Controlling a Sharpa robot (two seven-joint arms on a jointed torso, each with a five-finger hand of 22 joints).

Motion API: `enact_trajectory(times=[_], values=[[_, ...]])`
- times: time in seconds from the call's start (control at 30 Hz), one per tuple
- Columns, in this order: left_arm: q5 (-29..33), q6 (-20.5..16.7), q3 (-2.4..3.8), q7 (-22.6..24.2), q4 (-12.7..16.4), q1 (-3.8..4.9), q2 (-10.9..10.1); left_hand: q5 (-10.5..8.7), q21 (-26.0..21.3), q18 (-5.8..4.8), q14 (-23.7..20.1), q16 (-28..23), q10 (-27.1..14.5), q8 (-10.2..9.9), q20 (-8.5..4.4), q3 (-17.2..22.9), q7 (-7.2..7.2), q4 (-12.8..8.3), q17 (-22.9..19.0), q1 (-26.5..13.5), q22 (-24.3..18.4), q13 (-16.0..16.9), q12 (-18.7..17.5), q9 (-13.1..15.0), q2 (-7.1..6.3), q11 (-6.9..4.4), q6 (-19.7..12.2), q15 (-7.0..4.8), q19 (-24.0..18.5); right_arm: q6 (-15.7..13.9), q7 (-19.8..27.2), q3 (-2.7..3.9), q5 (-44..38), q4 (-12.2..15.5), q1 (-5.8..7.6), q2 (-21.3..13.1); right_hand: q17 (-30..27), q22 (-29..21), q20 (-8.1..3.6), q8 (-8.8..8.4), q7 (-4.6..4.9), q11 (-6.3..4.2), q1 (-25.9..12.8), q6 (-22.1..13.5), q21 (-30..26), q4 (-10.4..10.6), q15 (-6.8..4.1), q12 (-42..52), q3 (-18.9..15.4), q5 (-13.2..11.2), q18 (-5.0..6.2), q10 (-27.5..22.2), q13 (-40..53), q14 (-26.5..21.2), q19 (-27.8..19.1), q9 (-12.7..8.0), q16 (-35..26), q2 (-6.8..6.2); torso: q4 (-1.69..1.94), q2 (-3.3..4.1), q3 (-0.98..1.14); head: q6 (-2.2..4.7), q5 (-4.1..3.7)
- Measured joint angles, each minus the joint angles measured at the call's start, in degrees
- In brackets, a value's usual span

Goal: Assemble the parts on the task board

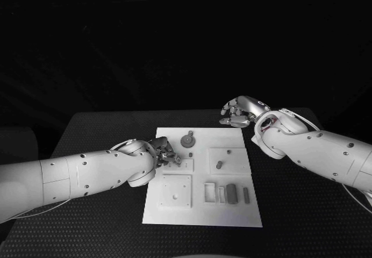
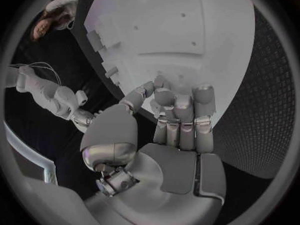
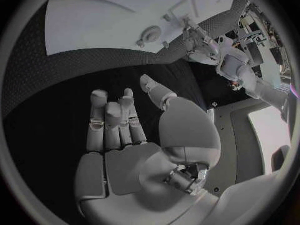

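Task board (image 1: 203, 212): white plate, mid-table, grey parts (image 1: 231, 189) lying on it. Left hand (image 1: 161, 152): over board's left edge, fingers curled, contents cannot tell. Right hand (image 1: 242, 110): fingers apart, empty, beyond far corner. Risk: left fingers nudging loose parts.

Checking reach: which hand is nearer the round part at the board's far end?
Left. The left hand hovers over the task board just short of the round part; the right hand sits off the board's far right corner.
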Motion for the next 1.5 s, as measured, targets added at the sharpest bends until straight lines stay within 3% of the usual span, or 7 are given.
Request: enact_trajectory(times=[0.4, 0.77, 0.93, 1.17, 1.4, 1.5], values=[[-0.18, 0.68, 0.0, -0.13, -0.01, -0.2, 0.08, -0.13, 0.43, 0.0, 0.01, 0.4, 0.06, 0.0, -0.1, 0.0, -0.01, 0.01, -0.4, -0.33, 0.05, -0.17, 0.29, 0.0, 0.32, -0.06, 0.01, -0.01, 0.1, 0.19, 0.0, 0.0, 0.02, 0.01, 0.0, -0.02, -0.04, 0.0, 0.0, 0.0, 0.0, 0.0, 0.0, 0.0, 0.0, 0.0, 0.03, 0.0, 0.0, 0.0, 0.0, 0.0, 0.0, 0.03, 0.0, 0.0, 0.0, 0.0, 0.02, -0.02, -0.04, -0.17, 0.05], [-0.34, 0.77, 0.06, -0.25, -0.39, -0.4, 0.37, -1.68, 0.67, 0.0, 0.01, 0.64, 0.05, 0.0, -0.1, 0.06, -0.04, 0.12, -1.31, -0.33, 0.04, -0.6, 0.62, 0.0, 0.33, -0.05, 0.05, -0.01, 0.1, 0.31, 0.0, 0.0, 0.06, 0.04, 0.0, -0.07, -0.04, 0.0, 0.0, 0.0, 0.0, 0.0, 0.0, 0.0, 0.0, 0.0, -0.1, 0.0, 0.0, 0.0, 0.0, 0.0, -0.05, -0.1, 0.0, -0.01, 0.0, 0.0, -0.03, -0.02, -0.02, -0.11, -0.03], [-0.44, 0.87, 0.14, -0.28, -0.59, -0.45, 0.53, -4.58, 0.89, 0.0, 0.12, 1.42, 0.05, 0.02, -0.23, 0.04, -0.23, 0.5, -2.1, -0.56, 0.03, -1.04, 1.07, 0.01, 0.56, -0.05, 0.24, -0.12, 0.23, 0.39, 0.0, 0.0, 0.08, 0.13, 0.0, -0.15, -0.04, 0.0, 0.01, 0.0, 0.0, 0.0, 0.0, 0.0, 0.0, 0.0, -0.1, 0.0, 0.0, 0.0, 0.0, 0.0, -0.05, -0.1, 0.0, -0.01, 0.0, 0.0, -0.03, 0.01, -0.01, -0.18, -0.08], [-0.66, 1.04, 0.17, -0.28, -0.72, -0.48, 0.59, -5.23, 0.89, 0.0, 0.22, 1.72, 0.05, 0.27, -0.32, -0.29, -0.34, 1.47, -2.67, -0.68, 0.03, -1.22, 1.32, 0.02, 0.68, -0.05, 0.35, -0.22, 0.32, 0.5, 0.01, 0.0, 0.11, 0.24, 0.0, -0.16, -0.04, 0.0, 0.01, 0.0, 0.0, 0.0, 0.0, 0.0, 0.0, 0.0, -0.1, 0.0, 0.0, 0.0, -0.01, 0.0, -0.05, -0.1, 0.0, 0.04, 0.0, 0.0, -0.01, 0.02, -0.01, -0.26, -0.16], [-0.84, 1.59, 0.13, -0.28, -0.88, -0.56, 0.62, -5.36, 0.89, 0.0, 0.02, 2.02, -0.07, 2.74, -0.43, -0.61, -0.39, 2.29, -3.08, -2.3, 0.02, -1.42, 1.6, 0.13, 0.43, -0.18, 0.39, -0.41, 0.43, 0.6, 0.02, 0.0, 0.15, 0.18, 0.0, -0.15, -0.04, 0.0, 0.01, 0.0, 0.0, 0.0, 0.0, 0.0, 0.0, 0.0, -0.09, 0.0, 0.0, 0.0, 0.0, 0.0, -0.05, -0.1, -0.01, 0.04, 0.0, 0.0, 0.0, 0.01, -0.02, -0.37, -0.17], [-0.9, 1.88, 0.11, -0.28, -0.88, -0.59, 0.62, -5.45, 1.11, 0.0, -0.28, 2.35, -0.36, 2.79, -0.81, -0.79, -0.39, 2.51, -3.19, -2.55, 0.02, -1.42, 1.63, 2.66, 0.37, -0.47, 0.4, -0.71, 0.23, 0.63, 0.02, 0.0, 0.17, 0.18, 0.0, -0.14, -0.04, 0.0, 0.01, 0.0, 0.0, 0.0, 0.0, 0.0, 0.0, 0.0, -0.09, 0.0, 0.0, 0.0, 0.0, 0.0, -0.1, -0.09, 0.0, 0.04, 0.0, 0.0, 0.0, -0.01, -0.03, -0.42, -0.17]])
